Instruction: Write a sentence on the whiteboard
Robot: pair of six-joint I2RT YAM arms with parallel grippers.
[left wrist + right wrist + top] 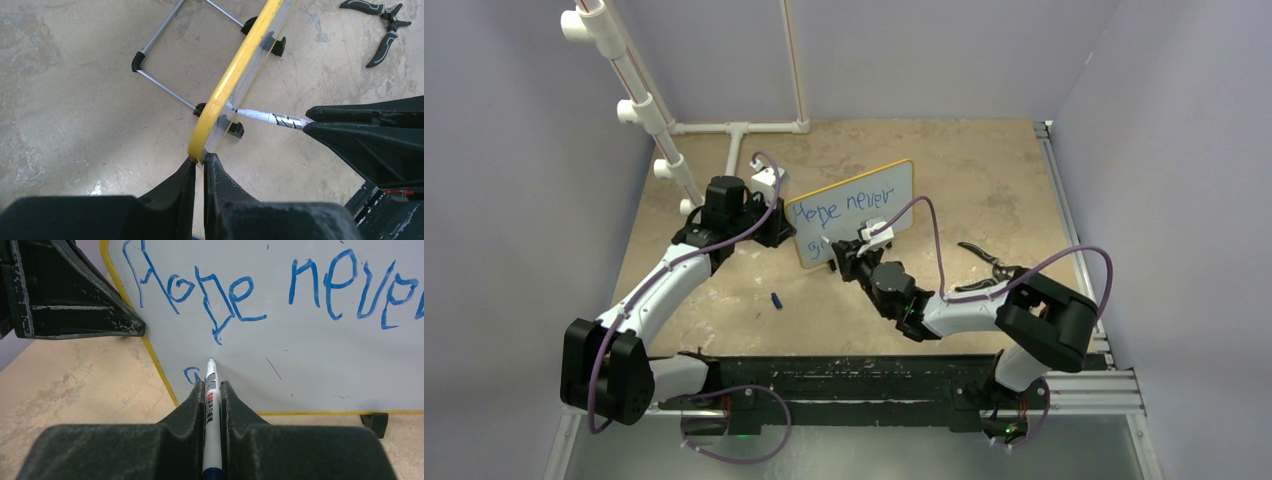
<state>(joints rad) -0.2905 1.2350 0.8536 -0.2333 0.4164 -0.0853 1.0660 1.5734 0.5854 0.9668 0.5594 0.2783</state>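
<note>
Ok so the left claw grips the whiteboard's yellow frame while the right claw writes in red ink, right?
The ink is blue, not red, as the right wrist view shows. The left claw does grip the whiteboard's yellow frame while the right claw writes with the marker.

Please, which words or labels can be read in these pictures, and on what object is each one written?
"Hope never": the sentence so far, blue, on the whiteboard.
Second line: one started blue mark, unreadable.
Label on the marker: red and black print, too blurred to read.
</note>
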